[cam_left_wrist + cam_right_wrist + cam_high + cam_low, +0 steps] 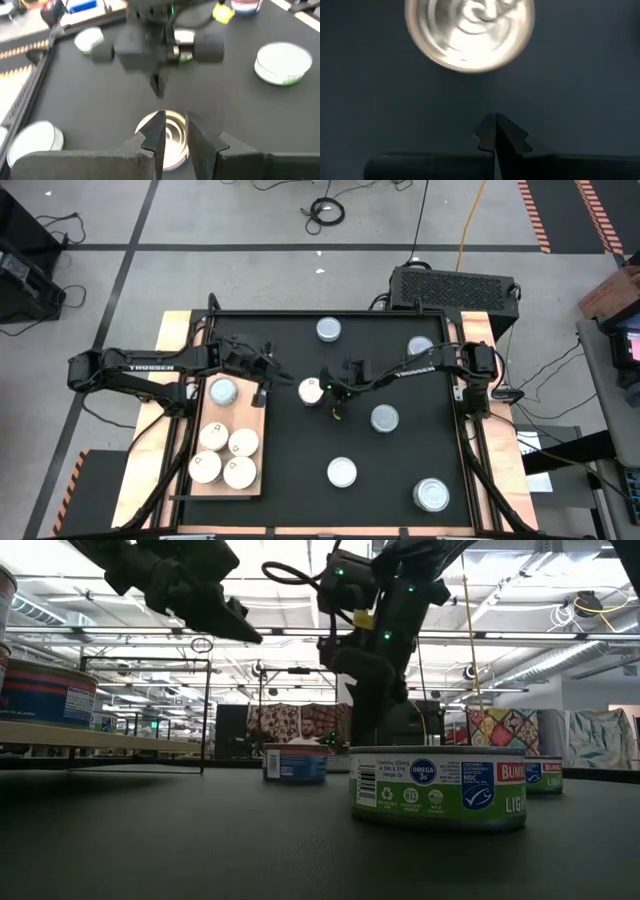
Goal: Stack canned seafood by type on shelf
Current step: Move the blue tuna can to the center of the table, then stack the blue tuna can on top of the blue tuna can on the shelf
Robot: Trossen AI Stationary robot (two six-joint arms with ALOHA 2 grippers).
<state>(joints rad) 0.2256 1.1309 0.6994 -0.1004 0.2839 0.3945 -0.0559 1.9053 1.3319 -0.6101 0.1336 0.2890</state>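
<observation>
Left gripper (172, 132) hangs slightly parted and empty over a round, flat, shiny-topped tin (311, 391) at mat centre; the right gripper (495, 131), pinched shut and empty, sits at that tin's three o'clock. Pickup's pending, I'd say: lower, straddle the rim, squeeze. The wooden shelf (258, 442) at nine o'clock carries five tins.

Five tins (225, 450) on the shelf (255, 420) at the mat's (290, 480) left, six tins (384, 418) scattered right
</observation>
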